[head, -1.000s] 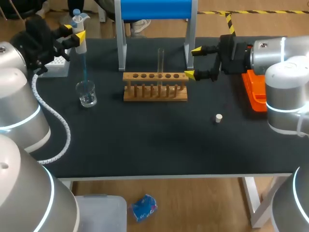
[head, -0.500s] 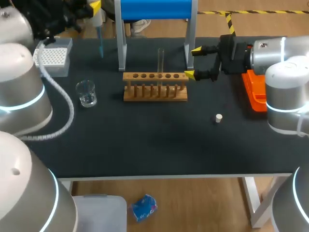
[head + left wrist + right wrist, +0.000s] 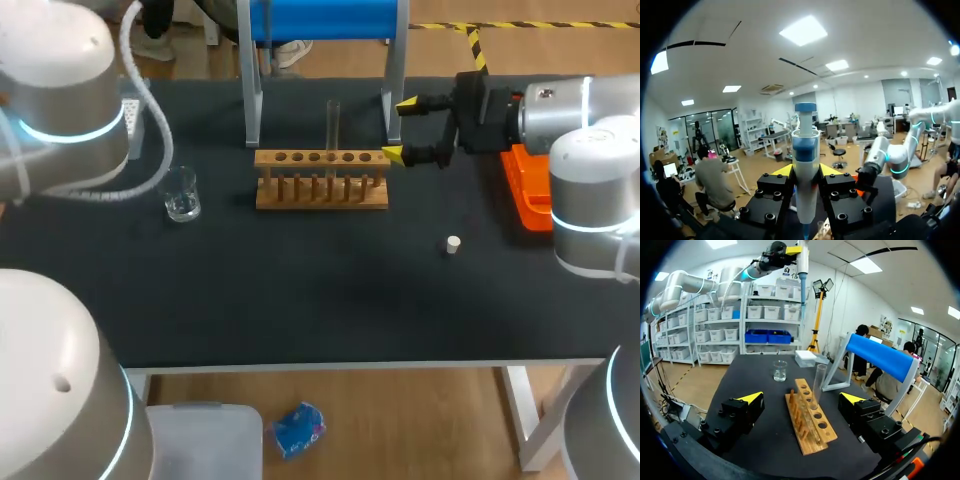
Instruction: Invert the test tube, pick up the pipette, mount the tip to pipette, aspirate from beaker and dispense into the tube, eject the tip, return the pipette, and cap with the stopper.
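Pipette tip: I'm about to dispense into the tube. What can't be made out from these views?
Pipette tip: too small in the right wrist view to show liquid; in the left wrist view it runs off the edge beyond the left gripper.
The pipette and left gripper: outside the head view.
Tip box: mostly covered by the left arm in the head view.

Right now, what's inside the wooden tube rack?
One clear test tube stands upright in a hole of the wooden rack; the other holes look empty. The tube's lower end shows below the rack's top board, but whether it holds liquid cannot be told.
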Action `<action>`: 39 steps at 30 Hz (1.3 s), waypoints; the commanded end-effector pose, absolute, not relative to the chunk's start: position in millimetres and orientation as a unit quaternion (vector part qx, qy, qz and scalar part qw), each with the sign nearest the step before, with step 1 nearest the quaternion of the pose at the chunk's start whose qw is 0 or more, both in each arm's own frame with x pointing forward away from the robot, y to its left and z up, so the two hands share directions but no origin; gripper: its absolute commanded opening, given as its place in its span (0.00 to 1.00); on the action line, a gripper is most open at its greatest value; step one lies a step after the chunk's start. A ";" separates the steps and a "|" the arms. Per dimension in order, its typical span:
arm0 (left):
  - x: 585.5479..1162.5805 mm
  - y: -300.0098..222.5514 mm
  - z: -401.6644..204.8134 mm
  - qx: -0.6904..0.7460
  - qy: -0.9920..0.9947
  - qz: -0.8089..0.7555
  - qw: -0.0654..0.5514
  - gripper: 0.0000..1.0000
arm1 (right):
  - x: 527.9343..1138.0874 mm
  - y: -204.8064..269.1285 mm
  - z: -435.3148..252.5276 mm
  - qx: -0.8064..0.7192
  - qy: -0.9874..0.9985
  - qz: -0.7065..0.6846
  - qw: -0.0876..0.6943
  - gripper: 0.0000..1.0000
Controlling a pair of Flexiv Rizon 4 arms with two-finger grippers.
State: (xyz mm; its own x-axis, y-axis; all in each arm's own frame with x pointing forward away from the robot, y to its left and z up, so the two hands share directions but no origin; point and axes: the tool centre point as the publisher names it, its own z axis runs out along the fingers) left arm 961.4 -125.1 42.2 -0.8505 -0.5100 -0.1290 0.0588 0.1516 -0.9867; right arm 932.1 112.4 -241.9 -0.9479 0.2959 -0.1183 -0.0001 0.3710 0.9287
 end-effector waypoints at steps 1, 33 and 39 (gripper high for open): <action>983.9 -151.1 48.3 -0.161 0.764 -0.589 0.209 0.00 | 931.7 112.0 -242.6 0.090 0.816 0.554 0.135 1.00; 997.0 -177.2 43.5 -0.160 0.749 -0.618 0.178 0.00 | 931.7 112.0 -242.6 0.090 0.816 0.554 0.135 1.00; 1005.2 -195.4 34.5 -0.148 0.743 -0.633 0.162 0.00 | 931.7 112.0 -242.6 0.090 0.816 0.554 0.135 1.00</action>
State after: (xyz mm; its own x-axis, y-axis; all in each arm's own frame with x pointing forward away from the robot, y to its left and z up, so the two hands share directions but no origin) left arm 993.5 -186.0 40.9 -0.8985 -0.4360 -0.0508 -0.0296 0.1758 -0.9840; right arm 932.1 112.3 -241.8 -0.9479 0.2958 -0.1182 0.0000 0.3711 0.9286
